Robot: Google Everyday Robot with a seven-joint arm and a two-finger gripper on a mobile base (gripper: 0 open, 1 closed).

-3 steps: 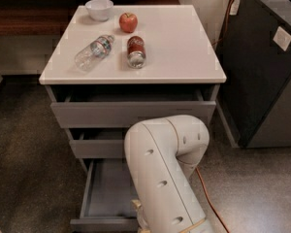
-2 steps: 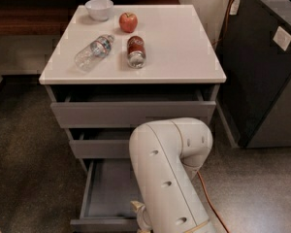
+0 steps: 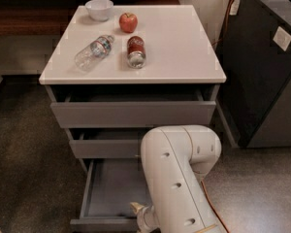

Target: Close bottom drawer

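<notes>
Bottom drawer (image 3: 111, 191), matte grey, shallow box, pulled far out under white-topped cabinet (image 3: 177, 47). Gripper (image 3: 138, 212) low at drawer's front edge, mostly hidden by smooth white arm (image 3: 177, 178); it is wide open.
</notes>
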